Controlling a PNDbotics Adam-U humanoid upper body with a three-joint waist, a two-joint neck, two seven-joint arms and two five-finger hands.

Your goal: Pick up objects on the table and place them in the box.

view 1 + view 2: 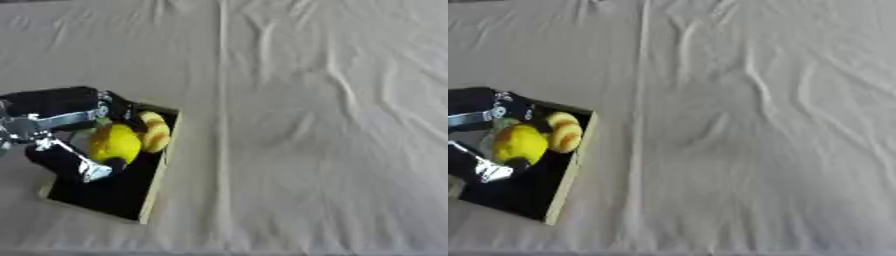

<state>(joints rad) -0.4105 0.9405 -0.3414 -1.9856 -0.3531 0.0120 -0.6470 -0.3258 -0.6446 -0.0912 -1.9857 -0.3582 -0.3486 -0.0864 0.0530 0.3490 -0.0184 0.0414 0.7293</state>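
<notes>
A cream cloth, creased and with one long fold running top to bottom, covers the whole tabletop (332, 125). At its left side lies a shallow box (154, 187) with a pale wooden rim and a black inside, set askew. In the box's upper part sits a yellow, rounded object (112, 143), and just beside it on the right, touching it, a tan and orange rounded object (155, 131) leans against the box's right wall. The left hand (74, 137) comes in from the left edge and hangs over the box, its black fingers (66, 162) curled round the yellow object from above and below, holding it inside the box. The cloth to the right of the box carries nothing else.
</notes>
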